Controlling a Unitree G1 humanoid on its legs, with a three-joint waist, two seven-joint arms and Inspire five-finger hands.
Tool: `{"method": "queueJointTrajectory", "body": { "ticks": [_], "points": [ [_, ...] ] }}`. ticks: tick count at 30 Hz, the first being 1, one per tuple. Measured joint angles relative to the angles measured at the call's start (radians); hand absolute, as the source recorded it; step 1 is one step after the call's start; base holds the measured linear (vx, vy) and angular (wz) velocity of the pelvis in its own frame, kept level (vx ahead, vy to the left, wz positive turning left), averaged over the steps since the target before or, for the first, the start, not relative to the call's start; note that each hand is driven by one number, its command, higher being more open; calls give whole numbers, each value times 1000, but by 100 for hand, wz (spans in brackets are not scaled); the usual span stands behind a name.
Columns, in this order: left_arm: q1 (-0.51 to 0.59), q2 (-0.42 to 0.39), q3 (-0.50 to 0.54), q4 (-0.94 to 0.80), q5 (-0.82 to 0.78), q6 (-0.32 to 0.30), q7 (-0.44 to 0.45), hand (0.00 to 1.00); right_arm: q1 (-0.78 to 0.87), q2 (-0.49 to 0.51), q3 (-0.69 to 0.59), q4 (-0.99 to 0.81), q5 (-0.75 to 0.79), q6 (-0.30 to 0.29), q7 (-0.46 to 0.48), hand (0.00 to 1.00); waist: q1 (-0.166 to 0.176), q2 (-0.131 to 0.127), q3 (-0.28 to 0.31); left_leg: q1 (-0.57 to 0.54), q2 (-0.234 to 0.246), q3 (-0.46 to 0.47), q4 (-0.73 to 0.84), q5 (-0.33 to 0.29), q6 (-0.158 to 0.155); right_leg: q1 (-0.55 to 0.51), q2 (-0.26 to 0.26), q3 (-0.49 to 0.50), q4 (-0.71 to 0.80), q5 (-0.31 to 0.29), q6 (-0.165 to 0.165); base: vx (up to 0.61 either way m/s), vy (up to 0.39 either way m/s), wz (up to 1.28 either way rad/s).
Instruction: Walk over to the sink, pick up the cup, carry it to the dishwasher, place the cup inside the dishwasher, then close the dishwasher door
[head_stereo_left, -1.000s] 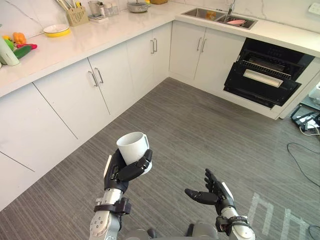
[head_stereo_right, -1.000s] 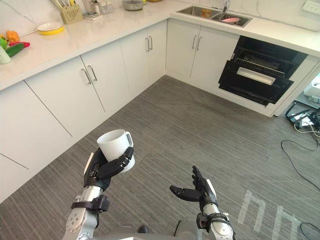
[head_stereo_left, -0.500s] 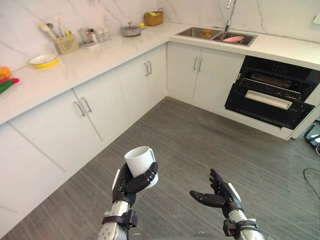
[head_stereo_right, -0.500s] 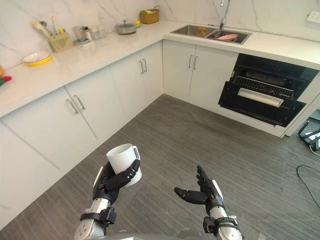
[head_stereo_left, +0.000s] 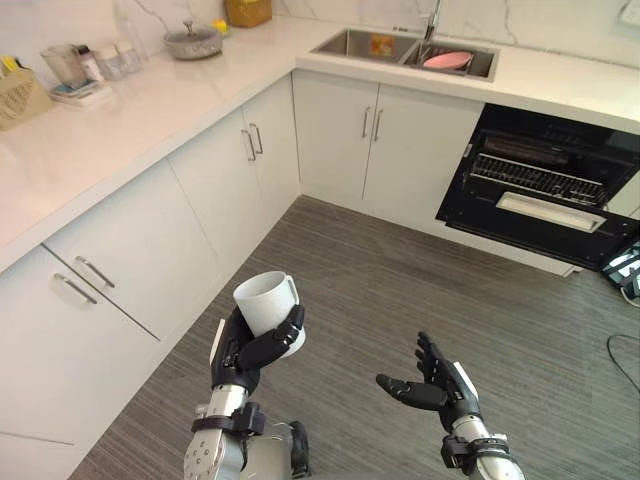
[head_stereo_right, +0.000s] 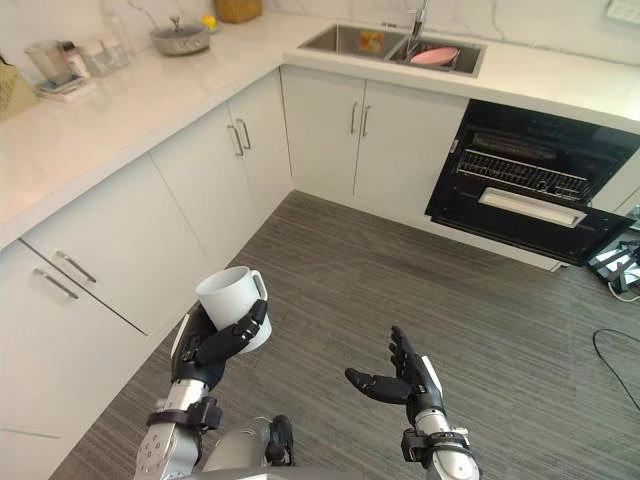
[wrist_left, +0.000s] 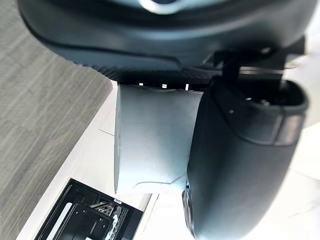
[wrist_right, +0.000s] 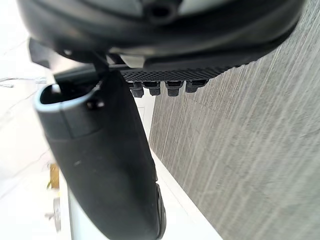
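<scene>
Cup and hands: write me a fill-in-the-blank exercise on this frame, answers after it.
The left hand holds the cup above the ____. The right hand is ____ and holds nothing. The dishwasher door is ____. A pink dish lies in the ____.
Missing words: floor; open; open; sink.

1. my left hand (head_stereo_left: 250, 350) is matte black, with a white strip down its outer edge.
2. my right hand (head_stereo_left: 436, 384) matches: black, with a pale plate on the back.
3. black wrist collars (head_stereo_left: 228, 418) clamp both wrists.
4. my forearms (head_stereo_left: 208, 458) are silver-grey metal — smooth, rounded.
</scene>
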Motion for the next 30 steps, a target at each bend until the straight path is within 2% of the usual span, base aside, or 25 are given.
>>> {"method": "queueJointTrajectory", "body": {
  "ticks": [1, 3, 4, 5, 6, 8, 9, 10, 11, 12, 13, 14, 16, 17, 18, 19, 21, 22, 24, 25, 26, 27, 28, 29, 30],
  "points": [
    [0, 8, 2, 0, 0, 0, 0, 0, -8, 7, 6, 17, -1, 0, -1, 100, -1, 15, 1, 78, 3, 0, -43, -7, 10, -46, 5, -48, 80, -60, -24, 499, 255, -29],
    [-3, 13, 11, -18, 0, 0, 1, 0, -13, 8, 18, 13, -1, 0, -3, 100, -6, 32, 2, 195, 12, 0, -137, -7, 9, -106, 57, -123, 63, -124, -50, 473, 195, -16],
    [-19, 21, 11, -37, 0, -1, 1, 0, -16, 10, 18, -7, -1, 0, -2, 100, -5, 43, 8, 260, 18, -1, -198, -3, 0, -165, 97, -173, 4, -158, -79, 461, 148, -12],
    [-28, 25, 11, -45, 0, -1, 2, 0, -18, 10, 18, -17, -1, 0, -1, 100, -6, 45, 10, 287, 21, -1, -222, -1, -4, -194, 114, -195, -38, -166, -93, 506, 109, -6],
    [-44, 33, 10, -57, 0, -1, 6, 0, -18, 11, 19, -36, -1, 0, 2, 100, -16, 47, 11, 333, 29, -1, -266, -3, -19, -250, 151, -234, -166, -167, -97, 399, 55, 3],
    [-64, 43, 6, -57, 0, 0, 8, 0, -19, 14, 19, -58, -1, -1, 7, 100, -30, 46, 11, 391, 34, -6, -295, -19, -48, -317, 196, -237, -390, -87, -82, 440, 20, 9],
    [-59, 45, 3, -53, 0, 0, 8, 0, -13, 21, 19, -62, -1, -1, 12, 100, -41, 40, 11, 436, 30, -7, -306, -37, -76, -331, 210, -232, -535, 14, -77, 421, -15, 13],
    [-52, 46, 0, -50, 0, 0, 7, 0, -7, 27, 18, -61, -1, -1, 12, 100, -49, 37, 10, 461, 25, -6, -306, -49, -92, -332, 211, -231, -575, 65, -88, 362, -31, 24],
    [-37, 48, -5, -45, 0, 0, -1, 0, 8, 30, 18, -62, -1, -4, 13, 100, -59, 35, 8, 511, 22, -9, -299, -93, -102, -334, 207, -228, -569, 152, -139, 520, -88, 34],
    [-19, 51, -19, -45, 2, -2, -15, 0, 26, 30, 20, -60, -2, -2, 18, 100, -68, 26, -15, 548, 18, -9, -286, -158, -111, -340, 202, -225, -503, 170, -195, 561, -112, 31],
    [-9, 40, -31, -34, 2, -2, -16, 0, 31, 20, 21, -57, -3, -1, 19, 100, -66, 42, -24, 570, 32, -9, -276, -179, -125, -347, 215, -213, -462, 170, -216, 797, -171, 12],
    [3, 9, -49, -12, 2, -1, -9, 0, 16, 5, 19, -47, -11, 3, 14, 100, -62, 88, -45, 530, 99, 3, -96, -207, -166, -337, 245, -230, -408, 82, -213, 560, -163, -11],
    [-1, -8, -72, -7, 2, -1, -7, 0, -9, 2, 16, -51, -14, 2, 1, 100, -59, 114, -41, 387, 186, -3, 227, -146, -147, -312, 278, -230, -415, 46, -223, 518, -174, -23],
    [-9, -18, -98, -4, 8, -1, -8, 0, -31, -5, 15, -54, -23, 3, -12, 100, -52, 135, -22, 294, 268, -13, 465, -30, -134, -258, 331, -221, -445, 24, -238, 520, -136, -44],
    [-14, -24, -114, 6, 22, -1, -8, 0, -36, -4, 16, -54, -23, 3, -24, 100, -47, 146, -18, 269, 299, -18, 536, -35, -138, -215, 360, -207, -470, 17, -256, 531, -104, -52],
    [-19, -25, -124, 15, 25, -1, -12, 0, -37, -1, 15, -55, -22, 3, -30, 100, -48, 146, -15, 259, 304, -27, 556, -45, -135, -180, 370, -201, -487, 7, -265, 434, -44, -52],
    [-25, -26, -138, 29, 30, -1, -23, 0, -36, -1, 16, -71, -22, 2, -43, 100, -48, 127, -6, 214, 277, -40, 494, -99, -130, -64, 389, -146, -566, 5, -261, 556, -43, -66],
    [-27, -26, -137, 29, 28, -2, -26, 0, -36, -3, 16, -78, -21, 1, -44, 100, -48, 125, -7, 194, 266, -40, 453, -111, -130, -49, 392, -129, -585, 6, -260, 432, -19, -74],
    [-37, -31, -126, 26, 19, -3, -29, 0, -49, -11, 17, -97, -21, 1, -44, 100, -40, 119, -9, 126, 199, -58, 219, -127, -123, -16, 390, -50, -643, -5, -270, 383, 44, -90],
    [-39, -35, -119, 24, 19, -3, -29, 0, -57, -12, 18, -99, -21, 1, -44, 100, -34, 116, -7, 108, 163, -96, 92, -120, -133, -11, 387, -12, -656, -7, -265, 382, 88, -111],
    [-39, -40, -113, 22, 19, -3, -28, 0, -60, -12, 19, -101, -21, 1, -43, 100, -26, 114, -6, 89, 131, -141, -20, -101, -147, -5, 385, 29, -662, -12, -260, 371, 127, -117],
    [-37, -42, -111, 21, 19, -3, -27, 0, -58, -12, 20, -99, -20, 1, -45, 100, -17, 113, -5, 64, 107, -196, -115, -56, -159, 15, 385, 75, -666, -29, -251, 474, 208, -128],
    [-30, -40, -110, 19, 19, -3, -27, 0, -58, -12, 28, -97, -20, 1, -45, 100, -16, 108, -2, 50, 97, -223, -133, 5, -173, 42, 380, 116, -659, -54, -237, 488, 232, -113],
    [-24, -40, -111, 16, 19, -3, -27, 0, -58, -14, 34, -97, -21, 0, -45, 100, -16, 108, -2, 50, 92, -222, -140, 23, -176, 51, 379, 137, -650, -66, -219, 514, 283, -105],
    [-20, -41, -112, 6, 19, -2, -30, 0, -58, -20, 41, -97, -21, -4, -44, 100, -18, 111, -4, 51, 91, -215, -135, 55, -154, 61, 377, 157, -610, -104, -198, 348, 231, -102]
  ]
}}
